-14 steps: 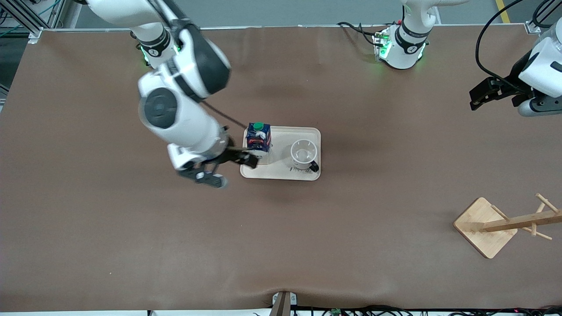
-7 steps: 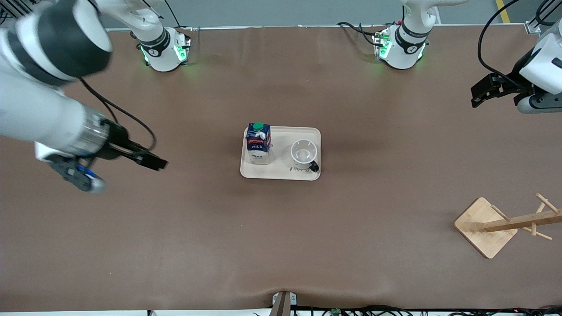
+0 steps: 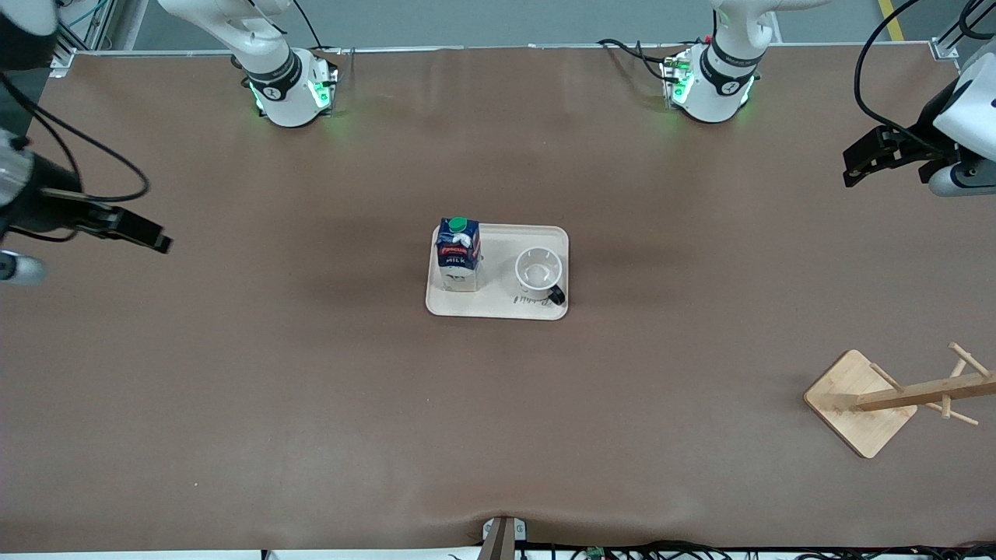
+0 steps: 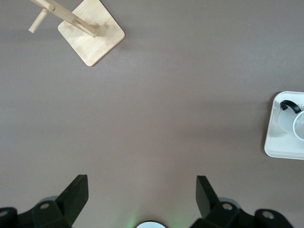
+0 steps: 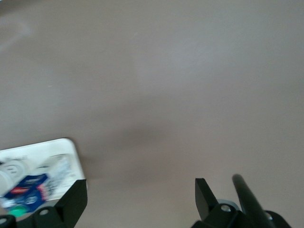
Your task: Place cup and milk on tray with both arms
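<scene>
The cream-white tray (image 3: 498, 305) lies at the table's middle. The dark blue milk carton (image 3: 457, 253) with a green cap stands upright on it, toward the right arm's end. The white cup (image 3: 538, 272) with a black handle stands on it beside the carton, toward the left arm's end. My right gripper (image 3: 148, 233) is open and empty, up over the right arm's end of the table; its view shows the tray (image 5: 71, 156) and carton (image 5: 28, 187). My left gripper (image 3: 860, 159) is open and empty over the left arm's end; its view shows the tray (image 4: 275, 142) and cup (image 4: 297, 121).
A wooden mug rack with a square base (image 3: 860, 403) stands near the left arm's end, nearer the front camera than the tray; it also shows in the left wrist view (image 4: 92, 33). The two arm bases (image 3: 288, 89) (image 3: 712, 85) stand along the table's back edge.
My right gripper has swung away from the tray toward the right arm's end of the table. The left gripper drifted slightly outward.
</scene>
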`<state>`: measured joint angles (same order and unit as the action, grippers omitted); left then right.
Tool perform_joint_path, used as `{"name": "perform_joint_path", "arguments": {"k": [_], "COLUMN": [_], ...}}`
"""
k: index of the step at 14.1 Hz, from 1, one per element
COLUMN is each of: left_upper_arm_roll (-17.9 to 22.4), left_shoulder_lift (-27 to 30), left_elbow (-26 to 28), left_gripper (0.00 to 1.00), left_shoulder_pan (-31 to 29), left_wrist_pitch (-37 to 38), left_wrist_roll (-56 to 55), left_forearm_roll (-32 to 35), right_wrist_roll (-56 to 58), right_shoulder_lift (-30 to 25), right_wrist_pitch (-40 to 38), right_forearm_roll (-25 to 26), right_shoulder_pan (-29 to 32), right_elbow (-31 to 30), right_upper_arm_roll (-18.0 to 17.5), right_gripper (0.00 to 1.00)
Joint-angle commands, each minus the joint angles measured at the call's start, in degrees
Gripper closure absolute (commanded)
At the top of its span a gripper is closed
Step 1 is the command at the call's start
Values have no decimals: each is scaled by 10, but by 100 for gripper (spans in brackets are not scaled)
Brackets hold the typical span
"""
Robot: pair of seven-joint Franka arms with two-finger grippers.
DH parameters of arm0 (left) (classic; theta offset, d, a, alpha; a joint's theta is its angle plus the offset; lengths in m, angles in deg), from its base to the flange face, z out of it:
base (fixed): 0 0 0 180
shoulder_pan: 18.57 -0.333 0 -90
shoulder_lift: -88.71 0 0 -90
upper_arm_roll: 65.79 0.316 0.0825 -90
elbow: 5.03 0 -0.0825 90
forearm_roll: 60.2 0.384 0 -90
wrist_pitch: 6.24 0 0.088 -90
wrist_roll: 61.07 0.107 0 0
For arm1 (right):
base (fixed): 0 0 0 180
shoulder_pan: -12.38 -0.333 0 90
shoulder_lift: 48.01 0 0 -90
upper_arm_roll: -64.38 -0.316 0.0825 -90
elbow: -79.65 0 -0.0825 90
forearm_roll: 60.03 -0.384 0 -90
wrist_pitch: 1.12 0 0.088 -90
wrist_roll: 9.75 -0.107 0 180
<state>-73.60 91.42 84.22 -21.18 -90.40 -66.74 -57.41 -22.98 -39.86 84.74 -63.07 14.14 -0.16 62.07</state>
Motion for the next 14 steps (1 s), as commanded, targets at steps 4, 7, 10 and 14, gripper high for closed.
{"name": "perform_joint_path", "arguments": {"k": [4,7,10,14], "left_upper_arm_roll": [2,-1,-3,-1], "left_shoulder_lift": [11,11,12,6], "left_elbow": [8,8,9,6], "left_gripper": [0,0,0,0], "left_shoulder_pan": [-5,-4,-4,-5], "left_wrist_pitch": [4,4,12,15], "left_wrist_roll": [6,5,8,12], "left_forearm_roll": [-14,-14,-13,-10], "right_wrist_roll": [-18,-75,12,64], "right_shoulder_lift": [-97,-84,-86,-87], "right_wrist_pitch": [-5,-19,-16,-22], "right_forearm_roll": [15,16,23,26], "right_shoulder_pan": [33,42,47,46], "right_elbow": [-46,-51,-54,-54], "right_upper_arm_roll": [-21,-17,-16,-17], "right_gripper": [0,0,0,0]}}
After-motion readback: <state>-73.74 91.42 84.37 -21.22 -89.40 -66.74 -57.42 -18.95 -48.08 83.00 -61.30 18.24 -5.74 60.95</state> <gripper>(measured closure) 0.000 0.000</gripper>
